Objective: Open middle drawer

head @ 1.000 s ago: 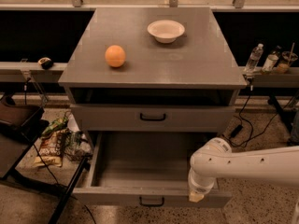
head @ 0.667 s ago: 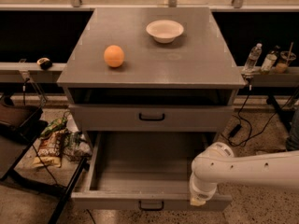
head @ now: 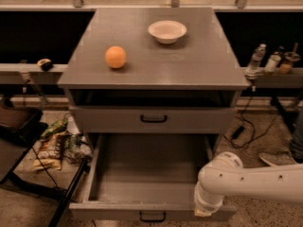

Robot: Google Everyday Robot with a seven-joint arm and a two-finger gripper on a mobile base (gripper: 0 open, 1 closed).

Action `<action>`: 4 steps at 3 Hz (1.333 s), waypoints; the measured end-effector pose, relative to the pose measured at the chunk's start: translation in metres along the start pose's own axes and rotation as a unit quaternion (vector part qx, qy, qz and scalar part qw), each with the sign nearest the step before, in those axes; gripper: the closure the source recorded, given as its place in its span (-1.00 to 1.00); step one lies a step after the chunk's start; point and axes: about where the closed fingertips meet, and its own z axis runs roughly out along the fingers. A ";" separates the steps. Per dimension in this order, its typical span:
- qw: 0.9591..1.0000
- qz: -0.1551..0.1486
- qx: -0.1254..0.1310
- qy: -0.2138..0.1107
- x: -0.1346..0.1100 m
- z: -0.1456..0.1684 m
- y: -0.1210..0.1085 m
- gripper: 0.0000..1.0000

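The middle drawer (head: 150, 176) stands pulled well out beneath the closed drawer (head: 153, 119), its grey tray showing. The claw (head: 204, 211) sits at its front right corner. Whether it is clenched or released, I cannot tell.

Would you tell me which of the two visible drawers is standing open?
The middle drawer, pulled out showing its bare tray; the drawer above is shut. The gripper sits at the open front's right end.

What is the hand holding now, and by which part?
Cannot be told. The hand is down at the front right corner of the open middle drawer, away from its handle.
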 end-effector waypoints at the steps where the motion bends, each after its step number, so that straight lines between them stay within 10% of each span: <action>1: 1.000 0.000 0.000 0.000 0.000 0.000 0.000 1.00; 4: 1.000 -0.015 -0.012 -0.012 0.002 -0.011 0.044 1.00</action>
